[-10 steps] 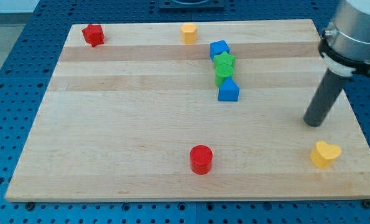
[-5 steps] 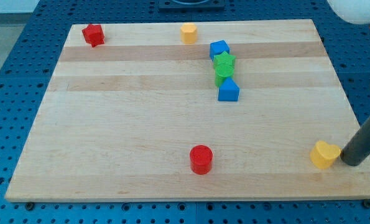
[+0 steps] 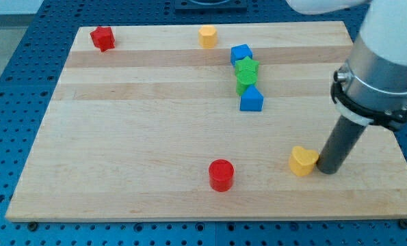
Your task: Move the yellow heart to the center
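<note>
Pushed closer to the red cylinder (image 3: 221,174): yellow heart (image 3: 302,161). Your tip (image 3: 325,169) touches it; tool grasps nothing.

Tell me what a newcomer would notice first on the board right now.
First the big arm at the view's right, with my tip down against the right side of the yellow heart near the board's lower right. Next the tight column right of centre toward the top: blue block, green star, a second green block, second blue block. The red cylinder stands alone at bottom centre.
</note>
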### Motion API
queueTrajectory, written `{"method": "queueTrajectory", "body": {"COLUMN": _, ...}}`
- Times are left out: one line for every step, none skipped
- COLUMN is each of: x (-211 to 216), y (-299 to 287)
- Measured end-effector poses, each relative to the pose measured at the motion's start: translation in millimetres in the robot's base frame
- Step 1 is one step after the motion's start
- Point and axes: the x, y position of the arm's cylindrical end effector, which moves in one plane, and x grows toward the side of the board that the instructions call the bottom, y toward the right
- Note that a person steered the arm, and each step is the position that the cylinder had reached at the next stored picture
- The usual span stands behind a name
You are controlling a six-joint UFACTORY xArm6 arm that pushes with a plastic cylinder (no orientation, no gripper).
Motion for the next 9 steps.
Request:
{"method": "queueTrajectory", "body": {"x": -1.3, "y": -26.7}}
{"method": "queueTrajectory", "body": {"x": -0.2, "y": -53.9}}
{"method": "queueTrajectory", "body": {"x": 4.2, "y": -73.5}}
{"method": "queueTrajectory", "body": {"x": 4.5, "y": -100.1}}
{"method": "queueTrajectory", "body": {"x": 1.5, "y": -120.0}}
{"method": "queueTrajectory", "body": {"x": -8.8, "y": -143.2}}
{"method": "queueTrajectory", "body": {"x": -19.0, "y": -166.2}}
{"method": "queueTrajectory", "body": {"x": -31.3, "y": -189.0}}
{"method": "queueTrajectory", "body": {"x": -44.2, "y": -197.0}}
